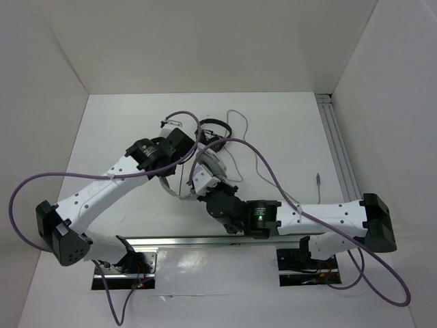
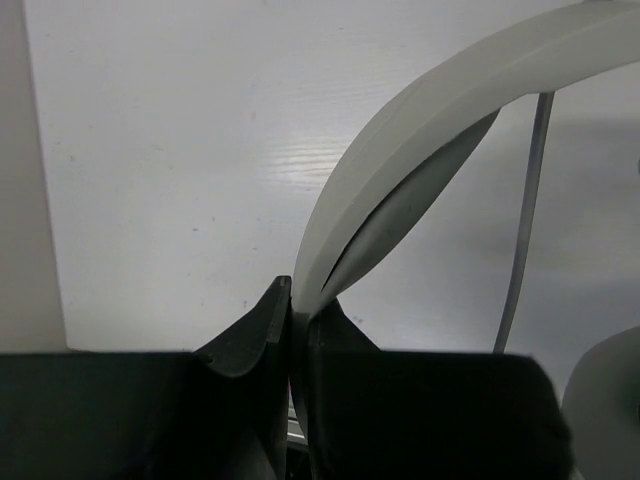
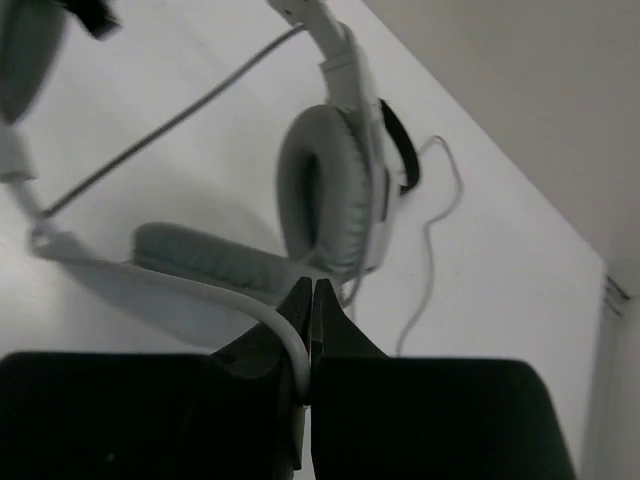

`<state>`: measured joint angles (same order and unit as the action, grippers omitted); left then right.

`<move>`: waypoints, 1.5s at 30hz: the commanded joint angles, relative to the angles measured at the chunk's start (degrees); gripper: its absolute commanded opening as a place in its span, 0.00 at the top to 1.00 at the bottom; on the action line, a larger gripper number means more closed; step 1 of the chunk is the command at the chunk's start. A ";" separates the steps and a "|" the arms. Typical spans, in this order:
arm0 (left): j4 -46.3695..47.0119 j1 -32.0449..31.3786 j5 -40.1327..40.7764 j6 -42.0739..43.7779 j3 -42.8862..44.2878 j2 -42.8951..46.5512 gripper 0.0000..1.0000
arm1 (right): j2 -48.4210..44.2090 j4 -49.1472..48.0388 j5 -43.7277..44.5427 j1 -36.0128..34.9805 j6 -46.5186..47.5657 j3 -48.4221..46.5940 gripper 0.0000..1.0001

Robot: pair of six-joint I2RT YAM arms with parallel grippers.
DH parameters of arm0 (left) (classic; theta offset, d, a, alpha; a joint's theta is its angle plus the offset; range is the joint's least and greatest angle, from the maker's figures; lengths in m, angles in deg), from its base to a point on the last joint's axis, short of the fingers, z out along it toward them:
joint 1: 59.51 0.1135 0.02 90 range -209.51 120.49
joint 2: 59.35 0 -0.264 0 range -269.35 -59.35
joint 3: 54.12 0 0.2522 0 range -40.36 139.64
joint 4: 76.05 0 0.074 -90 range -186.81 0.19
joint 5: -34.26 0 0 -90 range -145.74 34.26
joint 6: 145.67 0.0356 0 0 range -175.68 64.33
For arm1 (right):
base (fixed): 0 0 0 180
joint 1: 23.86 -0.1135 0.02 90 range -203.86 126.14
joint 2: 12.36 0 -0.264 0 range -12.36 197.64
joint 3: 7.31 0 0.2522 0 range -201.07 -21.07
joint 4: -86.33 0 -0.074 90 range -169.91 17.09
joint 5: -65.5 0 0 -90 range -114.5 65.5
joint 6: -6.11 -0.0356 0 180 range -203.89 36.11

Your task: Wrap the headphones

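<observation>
The light grey-white headphones (image 1: 208, 162) are held above the table between my two grippers. My left gripper (image 1: 179, 145) is shut on their wide headband (image 2: 400, 130), which arcs up and right from the closed jaws (image 2: 298, 295). My right gripper (image 1: 202, 178) is shut on a pale band of the headphones; the band curves in from the left into the jaws (image 3: 312, 288). A padded cup (image 3: 325, 190) stands just beyond the right fingertips. The thin cable (image 1: 263, 167) trails to the right across the table to its plug (image 1: 319, 179).
Smaller black headphones (image 1: 217, 124) lie just behind the white ones. An aluminium rail (image 1: 339, 147) runs along the table's right edge. White walls close in the left, back and right. A purple arm cable (image 1: 225, 140) loops over the middle.
</observation>
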<state>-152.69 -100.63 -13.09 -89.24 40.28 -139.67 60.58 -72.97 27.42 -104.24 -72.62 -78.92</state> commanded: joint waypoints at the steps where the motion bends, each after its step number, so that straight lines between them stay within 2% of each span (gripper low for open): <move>1: 5.64 -0.71 -6.23 5.51 -3.28 7.52 1.00 | -1.74 -14.64 19.62 -0.66 9.81 1.23 0.98; 3: 7.49 -1.23 -9.59 6.93 -4.70 9.73 1.00 | -4.03 -23.06 18.49 0.04 11.31 5.26 0.95; 6: 8.12 -1.24 -12.95 8.60 -5.85 11.93 1.00 | -9.39 -28.38 13.66 2.24 10.09 8.53 0.84; 8: 8.12 -1.85 -13.64 10.17 -5.85 12.46 1.00 | -12.29 -27.60 9.71 5.30 6.85 8.54 0.80; 14: 5.75 -4.14 -13.65 10.80 -4.70 11.85 1.00 | -13.01 -26.10 -1.81 11.81 3.59 6.78 0.77; 19: 4.61 -5.81 -13.65 11.41 -2.34 12.46 1.00 | -11.86 -24.00 -11.28 17.17 -0.01 5.46 0.78; 21: 4.60 -6.42 -14.87 11.41 -0.93 12.98 1.00 | -11.34 -23.99 -14.81 20.15 -2.64 6.08 0.78; 26: 4.07 -7.04 -24.43 15.80 0.31 14.57 1.00 | -10.28 -27.42 -25.96 27.19 -6.35 8.27 0.78; 30: 3.46 -7.04 -25.26 18.53 0.31 14.57 1.00 | -7.56 -26.11 -32.04 32.03 -6.44 5.13 0.77; 34: 2.93 -8.27 -23.85 17.92 -0.22 14.57 1.00 | -6.94 -23.30 -40.21 35.63 -5.91 1.42 0.65; 38: 2.93 -8.80 -25.08 18.44 1.09 14.57 1.00 | -2.90 -21.53 -50.76 40.81 -5.91 -0.51 0.67; 41: 2.23 -8.80 -23.15 17.92 3.20 14.57 1.00 | -2.37 -24.33 -57.44 41.62 -8.44 2.11 0.78; 43: 0.56 -8.80 -20.78 17.21 5.48 13.96 1.00 | -2.99 -28.79 -59.38 41.62 -10.20 5.61 0.83; 45: -2.16 -8.80 -18.93 15.29 8.37 12.73 1.00 | -2.29 -31.45 -59.39 41.62 -12.49 7.56 0.93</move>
<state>-154.04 -109.31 -33.83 -71.01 42.60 -127.43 57.79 -97.34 -27.09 -62.84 -81.37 -73.69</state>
